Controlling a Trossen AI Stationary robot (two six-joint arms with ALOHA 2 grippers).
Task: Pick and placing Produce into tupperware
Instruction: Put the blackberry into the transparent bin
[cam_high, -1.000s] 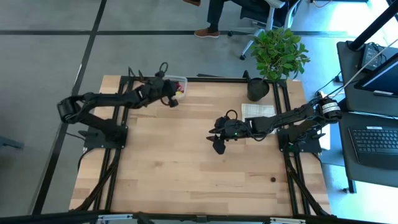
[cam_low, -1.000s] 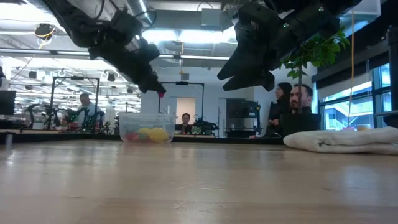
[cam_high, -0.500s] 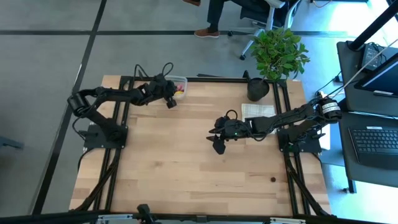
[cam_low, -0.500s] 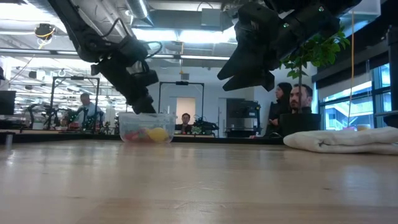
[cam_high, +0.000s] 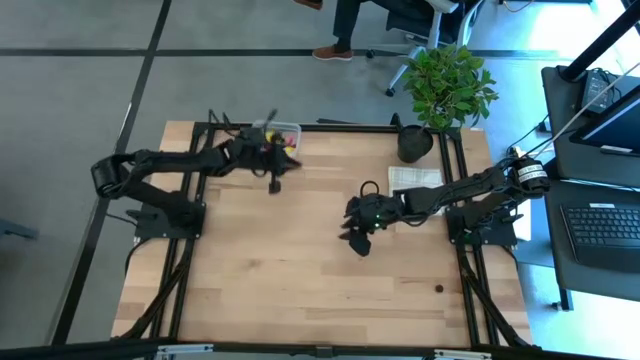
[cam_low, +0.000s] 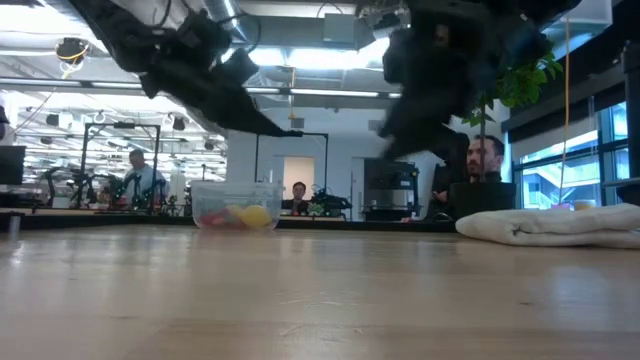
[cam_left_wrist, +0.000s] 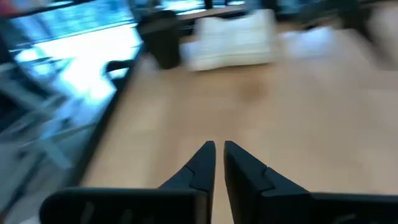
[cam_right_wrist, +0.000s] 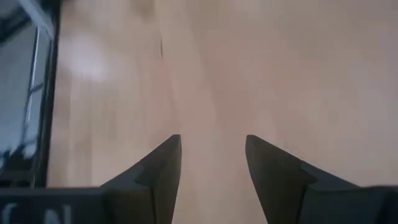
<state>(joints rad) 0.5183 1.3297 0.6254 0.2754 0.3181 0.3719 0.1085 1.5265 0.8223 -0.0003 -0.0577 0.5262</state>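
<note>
Two dark end effectors ride above the bench: my left end effector (cam_high: 274, 183), clenched on nothing, sits just below the small clear plastic tub (cam_high: 285, 137) at upper centre, where I judge its yellow and pink toy fruits (cam_low: 238, 215) belong; my right end effector (cam_high: 358, 243), released and empty, hangs mid-frame, well apart

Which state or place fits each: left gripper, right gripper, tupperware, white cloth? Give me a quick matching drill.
Things:
1. left gripper
2. right gripper
3. tupperware
4. white cloth

States or places:
A. holds yellow and pink produce
B. open, nothing between the fingers
C. lies folded near the plant pot
D. shut, empty, above the table

Pairs: 1-D, 2-B, 3-A, 4-C
</note>
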